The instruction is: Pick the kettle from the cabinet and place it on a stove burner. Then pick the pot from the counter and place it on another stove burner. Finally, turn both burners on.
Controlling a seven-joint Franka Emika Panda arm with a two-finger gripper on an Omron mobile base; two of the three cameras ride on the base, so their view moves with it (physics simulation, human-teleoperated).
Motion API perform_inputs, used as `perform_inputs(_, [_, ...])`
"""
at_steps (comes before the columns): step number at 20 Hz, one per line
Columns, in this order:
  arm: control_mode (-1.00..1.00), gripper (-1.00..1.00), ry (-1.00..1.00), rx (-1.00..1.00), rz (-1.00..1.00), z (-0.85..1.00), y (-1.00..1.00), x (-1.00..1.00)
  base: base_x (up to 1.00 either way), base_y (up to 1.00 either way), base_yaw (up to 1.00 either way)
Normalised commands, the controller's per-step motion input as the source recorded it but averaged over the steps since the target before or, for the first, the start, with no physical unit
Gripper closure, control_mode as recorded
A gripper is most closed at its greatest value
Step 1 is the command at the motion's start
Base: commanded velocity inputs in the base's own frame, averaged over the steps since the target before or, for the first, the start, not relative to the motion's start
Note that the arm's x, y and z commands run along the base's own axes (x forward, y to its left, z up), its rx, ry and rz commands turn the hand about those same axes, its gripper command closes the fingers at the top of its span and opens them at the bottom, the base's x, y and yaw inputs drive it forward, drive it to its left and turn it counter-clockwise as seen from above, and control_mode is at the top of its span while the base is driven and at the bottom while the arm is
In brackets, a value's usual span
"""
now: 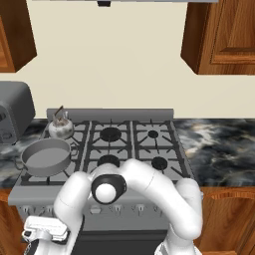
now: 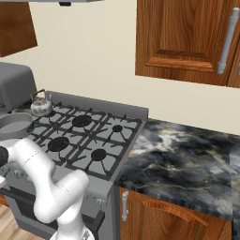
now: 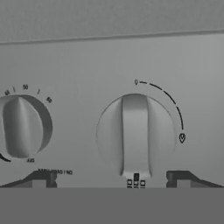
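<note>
The small silvery kettle (image 1: 61,128) (image 2: 41,107) stands on the stove's back-left burner. In front of it the wide grey pot (image 1: 46,157) (image 2: 14,125) rests on the front-left burner. My arm bends down over the stove's front left edge. My gripper (image 3: 111,179) is open and faces the grey control panel at close range. Its fingertips (image 3: 41,178) straddle a round knob (image 3: 134,135) without touching it. That knob's bar stands upright, pointing at the 0 mark. A second knob (image 3: 19,127) sits to its left. The cabinet (image 2: 187,37) hangs at the upper right, door closed.
The other burners (image 1: 110,133) of the grey stove (image 1: 129,115) carry nothing. A boxy grey microwave (image 1: 12,112) stands left of the stove. The dark marbled counter (image 2: 187,154) stretches to the right over brown base cabinets (image 2: 168,220).
</note>
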Motion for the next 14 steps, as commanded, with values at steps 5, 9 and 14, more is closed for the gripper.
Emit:
perform_inputs(5, [-1.0,-1.0,0.0,0.0,0.0,-0.12,0.01,0.2,0.0,0.0,0.0])
perform_inputs(9, [-1.0,-1.0,0.0,0.0,0.0,-0.17,0.05,0.16,0.0,0.0,0.0])
perform_inputs(14, [-1.0,-1.0,0.0,0.0,0.0,-0.18,0.06,0.08,0.0,0.0,0.0])
